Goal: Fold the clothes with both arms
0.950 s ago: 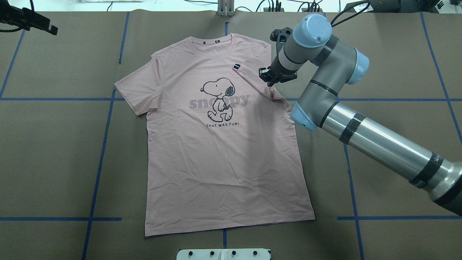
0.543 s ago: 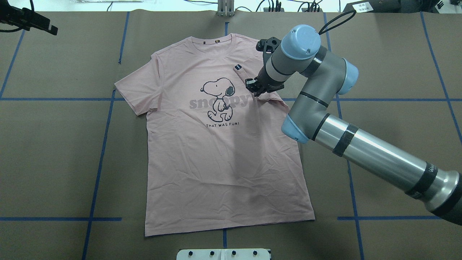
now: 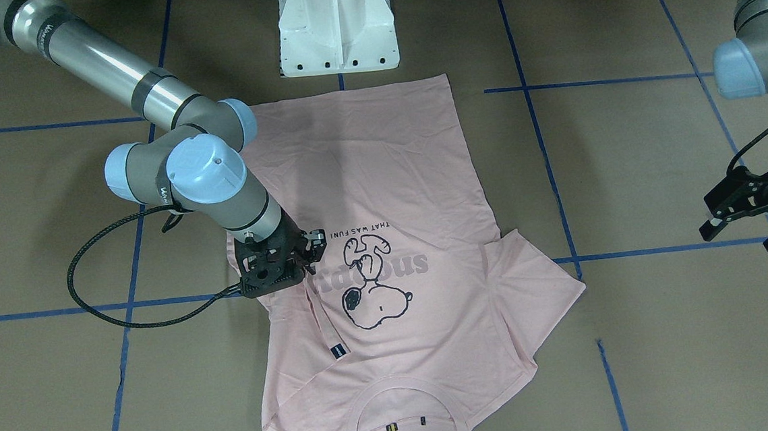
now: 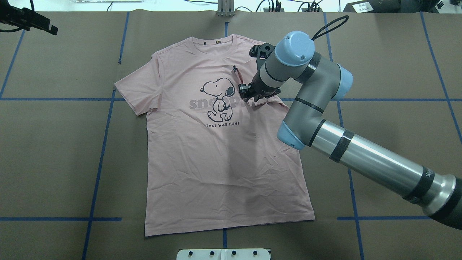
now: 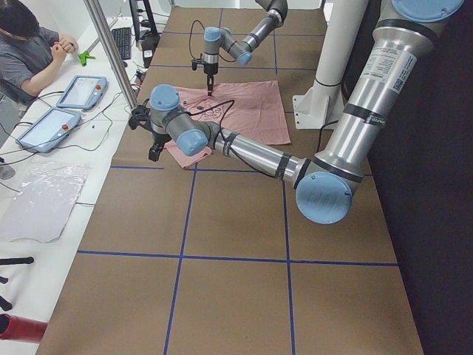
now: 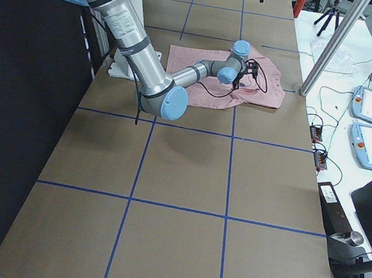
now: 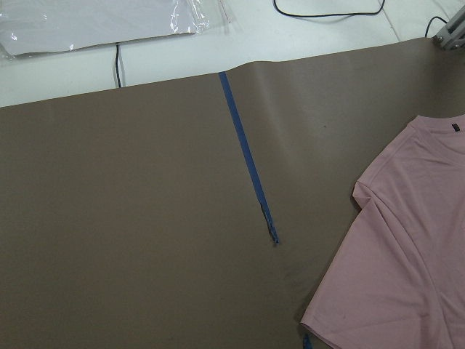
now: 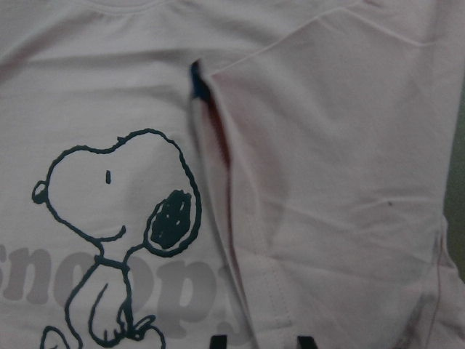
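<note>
The pale pink T-shirt (image 4: 216, 162) lies flat, print up, collar toward the far edge (image 3: 381, 175). Its right-hand sleeve in the overhead view is folded in over the chest. My right gripper (image 4: 246, 94) is opening on that sleeve beside the dog print (image 3: 306, 258). In the right wrist view the sleeve hem (image 8: 218, 189) runs down between the two fingertips, with the black tag (image 8: 196, 80) at its top. My left gripper (image 3: 742, 238) hangs open and empty well off the shirt, above bare table (image 4: 36, 25). The left wrist view shows mostly bare table, with the other sleeve (image 7: 407, 254) at the right edge.
Blue tape lines (image 4: 104, 137) cross the brown table cover. The white pedestal (image 3: 337, 23) stands at the shirt's hem side. A seated person (image 5: 29, 52), tablets (image 5: 77, 90) and a plastic bag (image 5: 44, 200) are on the side bench beyond the table edge.
My right gripper has moved left across the chest, dragging the sleeve with it; the sleeve hem and tag now stand more on edge. The left arm has not moved.
</note>
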`<state>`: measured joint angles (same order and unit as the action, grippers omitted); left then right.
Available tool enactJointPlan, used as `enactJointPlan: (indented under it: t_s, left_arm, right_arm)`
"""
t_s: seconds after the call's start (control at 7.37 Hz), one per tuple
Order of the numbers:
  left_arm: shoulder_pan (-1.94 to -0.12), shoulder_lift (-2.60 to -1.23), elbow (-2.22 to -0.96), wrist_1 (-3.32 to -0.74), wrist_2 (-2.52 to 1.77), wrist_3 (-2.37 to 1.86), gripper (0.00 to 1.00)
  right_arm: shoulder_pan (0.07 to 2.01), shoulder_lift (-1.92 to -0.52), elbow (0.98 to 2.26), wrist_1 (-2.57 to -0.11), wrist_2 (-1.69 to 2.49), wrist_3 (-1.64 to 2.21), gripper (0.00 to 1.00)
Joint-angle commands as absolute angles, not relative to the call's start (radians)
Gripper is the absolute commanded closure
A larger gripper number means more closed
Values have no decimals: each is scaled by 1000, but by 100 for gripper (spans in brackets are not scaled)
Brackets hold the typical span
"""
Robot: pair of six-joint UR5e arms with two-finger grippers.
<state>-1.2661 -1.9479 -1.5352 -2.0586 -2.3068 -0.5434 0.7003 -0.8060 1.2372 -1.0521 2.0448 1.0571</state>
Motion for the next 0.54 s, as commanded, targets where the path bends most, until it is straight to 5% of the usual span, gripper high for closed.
enactJointPlan:
  t_s: [0.0, 0.41]
  left_arm:
    - [-1258, -1962, -1529, -2060, -2301, -647, 0]
    - [-1070, -1990, -1520, -2127, -2058, -872, 0]
  right_arm:
    - [707, -796, 1239, -1063, 2045, 1058, 0]
    - [770, -767, 1354, -1372, 2049, 1051, 0]
